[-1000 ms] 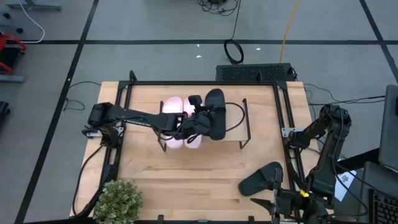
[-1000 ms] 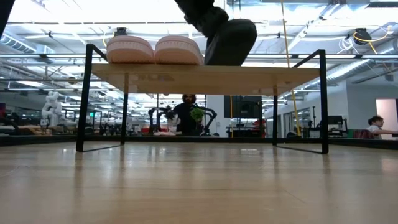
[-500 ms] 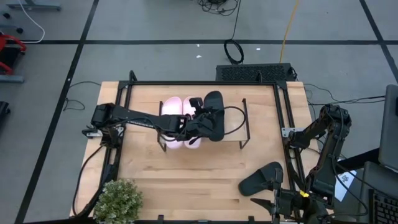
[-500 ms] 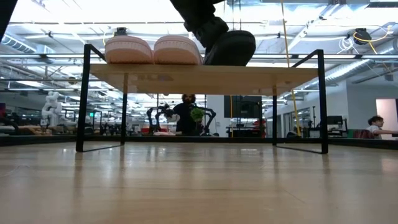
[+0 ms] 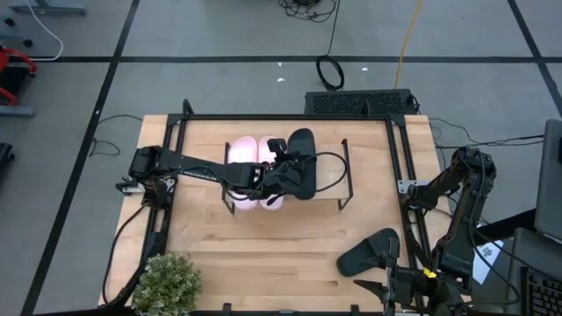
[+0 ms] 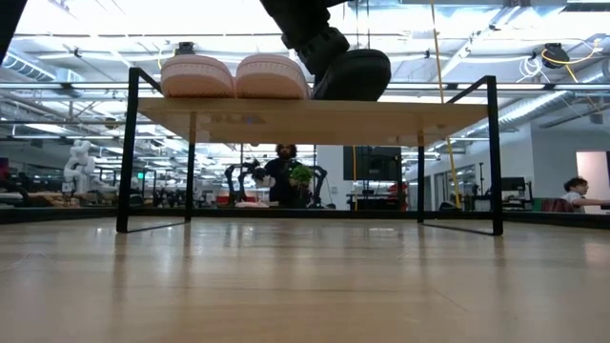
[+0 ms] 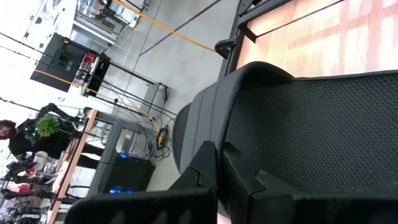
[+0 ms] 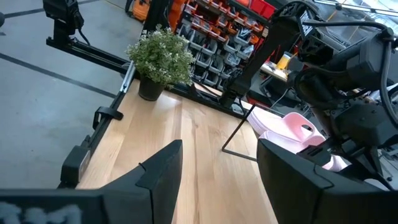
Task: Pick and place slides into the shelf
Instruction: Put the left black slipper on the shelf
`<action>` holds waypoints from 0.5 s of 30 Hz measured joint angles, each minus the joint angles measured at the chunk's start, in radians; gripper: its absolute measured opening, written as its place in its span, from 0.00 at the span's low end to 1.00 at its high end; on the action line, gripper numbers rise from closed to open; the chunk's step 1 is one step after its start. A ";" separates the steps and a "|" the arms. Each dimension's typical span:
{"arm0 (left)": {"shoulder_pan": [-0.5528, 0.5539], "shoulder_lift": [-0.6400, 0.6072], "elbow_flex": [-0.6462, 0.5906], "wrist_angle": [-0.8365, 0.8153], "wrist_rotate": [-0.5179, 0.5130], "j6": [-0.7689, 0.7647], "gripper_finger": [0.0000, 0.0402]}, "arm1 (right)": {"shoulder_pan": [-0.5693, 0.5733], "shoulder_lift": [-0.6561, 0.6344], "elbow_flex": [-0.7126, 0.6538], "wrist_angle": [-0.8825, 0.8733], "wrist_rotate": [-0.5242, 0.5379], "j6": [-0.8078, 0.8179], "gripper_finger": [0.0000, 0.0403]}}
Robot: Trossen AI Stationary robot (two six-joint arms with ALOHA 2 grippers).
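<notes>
At the centre of the high view, the left end effector (image 5: pixel 283 168) pinches a black slide (image 5: pixel 301 163) on the shelf (image 5: pixel 329 189), just right of the pink pair (image 5: pixel 245 151), seemingly touching the board. The right end effector (image 8: pixel 217 165), spread, waits at lower right near another black slide (image 5: pixel 369 253) on the worktop (image 5: pixel 263 246).

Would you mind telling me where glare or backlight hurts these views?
Low view: bright ceiling lights behind the shelf wash out the top, leaving the black slide a silhouette. Left wrist view: the room's far corner is blown out. High view: even light, soft shadows.
</notes>
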 joint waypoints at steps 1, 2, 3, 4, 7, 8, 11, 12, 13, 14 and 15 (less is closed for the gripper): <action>0.000 0.000 0.000 0.000 0.000 0.000 0.00 | 0.000 0.000 0.000 0.000 0.000 0.000 0.49; 0.000 0.000 0.000 0.000 0.000 -0.001 0.00 | 0.000 0.000 0.000 0.000 0.000 0.000 0.49; 0.000 0.000 0.000 0.000 0.000 -0.002 0.00 | 0.000 0.000 0.000 0.000 0.000 0.000 0.49; 0.000 0.000 0.000 0.000 0.000 -0.006 0.00 | 0.000 0.000 0.000 0.000 0.000 0.000 0.49; 0.002 0.000 0.000 0.000 0.000 -0.012 0.00 | 0.000 0.000 0.000 0.000 0.000 0.000 0.49; 0.003 0.000 0.000 0.000 0.000 -0.017 0.00 | 0.000 0.000 0.000 0.000 0.000 0.000 0.49; 0.003 0.001 0.000 0.000 0.017 -0.020 0.00 | 0.000 0.000 0.000 0.000 0.000 0.000 0.49; 0.003 0.004 0.000 0.002 0.020 -0.020 0.00 | 0.000 0.000 0.000 0.000 0.000 -0.002 0.49; 0.003 0.006 0.000 0.001 0.018 -0.020 0.00 | 0.000 0.000 0.000 0.000 0.000 -0.003 0.49; 0.003 0.007 0.000 -0.003 0.018 -0.019 0.00 | 0.000 0.000 0.000 0.000 0.000 -0.003 0.49; 0.003 0.007 0.000 -0.003 0.018 -0.017 0.00 | 0.000 0.000 0.000 0.000 0.000 -0.003 0.49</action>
